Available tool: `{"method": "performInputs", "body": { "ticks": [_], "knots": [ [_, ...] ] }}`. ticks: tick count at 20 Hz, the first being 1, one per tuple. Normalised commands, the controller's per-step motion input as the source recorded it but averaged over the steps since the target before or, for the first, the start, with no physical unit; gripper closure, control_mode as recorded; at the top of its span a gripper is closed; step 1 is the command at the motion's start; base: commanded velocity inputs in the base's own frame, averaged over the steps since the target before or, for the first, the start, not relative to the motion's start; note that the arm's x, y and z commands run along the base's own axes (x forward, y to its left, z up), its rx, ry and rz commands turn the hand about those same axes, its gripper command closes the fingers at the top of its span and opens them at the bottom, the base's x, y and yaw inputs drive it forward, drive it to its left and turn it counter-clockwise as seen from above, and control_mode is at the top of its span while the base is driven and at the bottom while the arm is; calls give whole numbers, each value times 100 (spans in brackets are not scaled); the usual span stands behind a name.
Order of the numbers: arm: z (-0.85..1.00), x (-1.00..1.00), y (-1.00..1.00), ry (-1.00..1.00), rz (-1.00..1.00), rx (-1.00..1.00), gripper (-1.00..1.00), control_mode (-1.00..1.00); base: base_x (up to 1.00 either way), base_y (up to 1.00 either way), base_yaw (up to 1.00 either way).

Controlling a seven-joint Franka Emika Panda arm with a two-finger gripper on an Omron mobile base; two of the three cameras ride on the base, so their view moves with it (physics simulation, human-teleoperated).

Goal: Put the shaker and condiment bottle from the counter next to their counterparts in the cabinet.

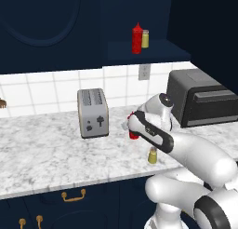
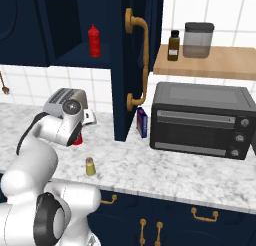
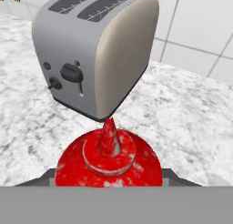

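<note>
Nearest to me on the counter (image 1: pixel 42 153) stands the shaker (image 1: pixel 152 155), upright and alone close to the front edge, olive-yellow with a grey cap; in the right base view it sits just ahead of my forearm.

Beyond it is my gripper (image 3: pixel 109 173), lowered over the condiment bottle (image 3: pixel 109 161). In the hand view the bottle's red shoulder and pointed nozzle lie directly between my 2 dark fingers (image 3: pixel 38 178), which flank its sides. I cannot tell from these views whether the jaws are pressing the bottle or merely standing beside it. In the left base view the bottle shows as a sliver of red under my wrist, upright on the marbled stone.

Just behind the bottle is the grey toaster (image 1: pixel 93 112), with 2 slots on top and a lever and dial on its end face. To the right, further back, a black toaster oven (image 2: pixel 200 121) rests against the tiled wall, with a small blue box (image 2: pixel 142 122) beside its left end.

Farthest and highest is the cabinet (image 1: pixel 144 51), its door open. On its navy shelf stand the counterparts: a red squeeze bottle (image 1: pixel 136 38) and, touching or just beside it, a pale yellow shaker (image 1: pixel 145 38).

A wooden shelf (image 2: pixel 210 62) above the oven carries a dark jar (image 2: pixel 173 45) and a grey canister (image 2: pixel 198 40).
</note>
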Motion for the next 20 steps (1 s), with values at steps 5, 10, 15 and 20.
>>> {"method": "performInputs", "body": {
  "ticks": [5, 10, 15, 20],
  "knots": [
    [45, -5, 0, -5, 0, 0, 100, -100, 0, 0, 0],
    [45, -10, -4, -5, 0, 0, 100, -100, 0, 0, 0],
    [47, -6, -11, -2, -2, 0, 100, -100, 0, 0, 0],
    [52, -6, -9, 0, -2, 1, 100, -100, 0, 0, 0]
  ]
}}
